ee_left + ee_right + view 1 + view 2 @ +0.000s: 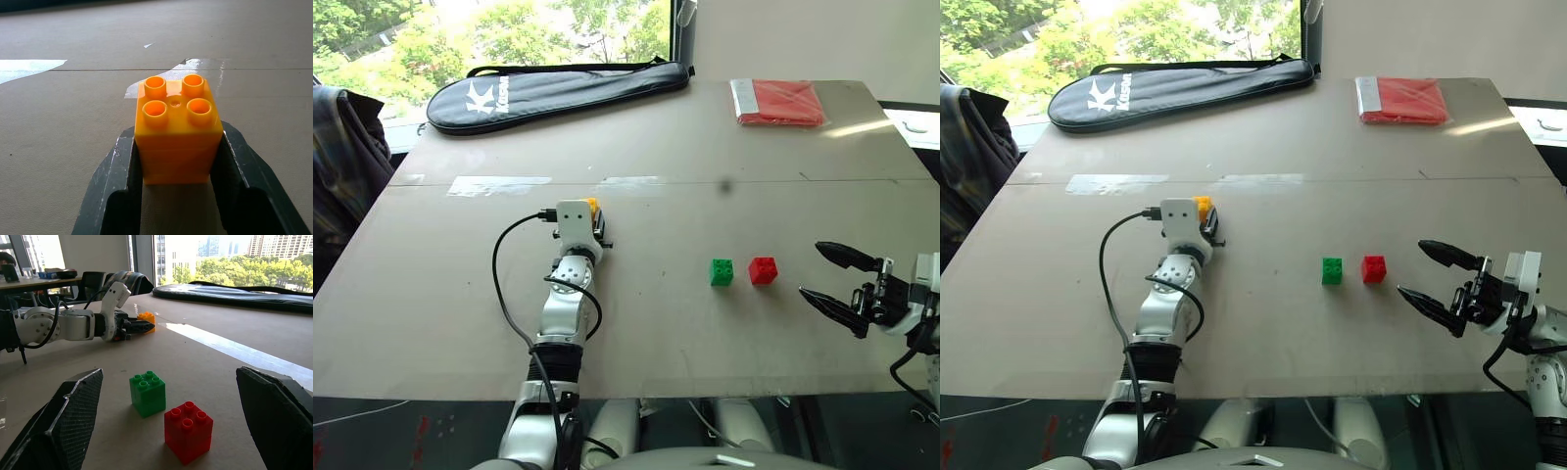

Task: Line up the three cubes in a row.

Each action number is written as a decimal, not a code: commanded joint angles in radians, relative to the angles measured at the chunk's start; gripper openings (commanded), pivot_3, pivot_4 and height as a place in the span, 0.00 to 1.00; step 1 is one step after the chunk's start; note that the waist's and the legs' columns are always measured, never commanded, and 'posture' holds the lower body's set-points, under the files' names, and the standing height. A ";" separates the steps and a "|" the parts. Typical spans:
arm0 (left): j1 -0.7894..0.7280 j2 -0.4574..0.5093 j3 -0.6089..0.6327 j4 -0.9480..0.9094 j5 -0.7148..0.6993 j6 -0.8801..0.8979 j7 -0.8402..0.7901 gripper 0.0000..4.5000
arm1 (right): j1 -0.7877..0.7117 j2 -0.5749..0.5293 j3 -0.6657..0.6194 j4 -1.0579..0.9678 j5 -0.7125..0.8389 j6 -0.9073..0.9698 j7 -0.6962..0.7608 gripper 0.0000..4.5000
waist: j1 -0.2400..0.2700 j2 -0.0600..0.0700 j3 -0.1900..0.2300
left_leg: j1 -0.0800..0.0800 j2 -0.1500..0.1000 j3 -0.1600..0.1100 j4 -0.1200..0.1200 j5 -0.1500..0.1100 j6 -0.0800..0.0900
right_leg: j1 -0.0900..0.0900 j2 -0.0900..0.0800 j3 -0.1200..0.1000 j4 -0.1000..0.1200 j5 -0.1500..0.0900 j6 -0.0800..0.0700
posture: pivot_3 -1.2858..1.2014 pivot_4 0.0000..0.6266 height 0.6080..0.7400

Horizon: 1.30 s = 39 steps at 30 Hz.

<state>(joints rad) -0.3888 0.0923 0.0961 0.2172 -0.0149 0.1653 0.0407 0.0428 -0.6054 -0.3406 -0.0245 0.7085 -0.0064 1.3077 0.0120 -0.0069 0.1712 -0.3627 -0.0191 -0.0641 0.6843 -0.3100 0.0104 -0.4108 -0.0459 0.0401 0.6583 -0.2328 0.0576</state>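
My left gripper (177,147) is shut on the yellow cube (177,132), one black finger pressed against each side; the cube stands upright on the tabletop with its studs up. In the left eye view that cube (593,205) peeks out just past the left wrist, left of the table's middle. The green cube (722,272) and the red cube (763,270) stand close side by side to its right, a small gap between them. My right gripper (811,269) hovers open just right of the red cube, pointing at the pair, with nothing between its fingers.
A black racket bag (558,93) lies along the far left edge of the table (431,323), and a flat red packet (781,102) at the far right. Strips of clear tape (499,184) cross the board's seam. A dark jacket (342,157) hangs over a chair by the table's left side.
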 commanded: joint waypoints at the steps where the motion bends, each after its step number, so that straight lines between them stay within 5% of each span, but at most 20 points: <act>1: -0.003 0.030 0.010 0.003 -0.030 -0.021 -0.063 0.28 | -0.008 -0.005 -0.034 -0.026 0.023 -0.015 0.010 1.00 | 0.000 0.000 0.000 | 0.000 0.000 0.000 0.000 0.000 0.000 | 0.000 0.000 0.000 0.000 0.000 0.000 | 0.52 0.24 1.00; 5: 0.006 0.073 -0.006 -0.009 -0.102 -0.046 -0.247 0.28 | -0.016 -0.003 -0.035 -0.026 0.036 -0.009 0.012 1.00 | -0.001 0.000 0.000 | 0.000 0.000 0.000 0.000 0.000 0.000 | 0.000 0.000 0.000 0.000 0.000 0.000 | 0.52 0.24 1.00; 15: 0.073 0.334 -0.254 -0.009 -0.208 -0.257 -1.065 0.28 | 0.010 -0.025 -0.046 0.027 0.024 -0.018 0.086 1.00 | -0.002 0.001 0.000 | 0.000 -0.001 0.001 -0.001 0.000 -0.001 | 0.000 0.000 0.000 -0.001 0.000 0.000 | 0.52 0.24 1.00; 30: -0.263 0.284 -0.335 0.514 -0.177 -0.536 -1.529 0.28 | 0.087 -0.021 -0.044 -0.053 0.024 0.029 0.070 1.00 | -0.016 0.001 0.000 | 0.000 -0.003 0.001 0.000 -0.002 0.004 | 0.000 0.001 -0.001 0.000 0.000 0.000 | 0.52 0.24 1.00; 39: -0.368 0.238 -0.333 0.696 -0.096 -0.611 -1.507 0.28 | 0.125 -0.017 -0.063 -0.054 0.022 0.002 0.073 1.00 | -0.021 0.000 0.000 | 0.000 -0.004 0.000 0.001 -0.002 0.004 | 0.001 0.001 -0.001 0.000 0.000 0.000 | 0.52 0.24 1.00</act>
<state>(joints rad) -0.7535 0.3329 -0.2307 0.8910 -0.1475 -0.4414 -1.4884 0.1620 -0.6191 -0.3709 -0.0512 0.7228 0.0142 1.3773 -0.0093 -0.0065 0.1707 -0.3625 -0.0228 -0.0643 0.6851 -0.3122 0.0149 -0.4095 -0.0449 0.0391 0.6587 -0.2330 0.0578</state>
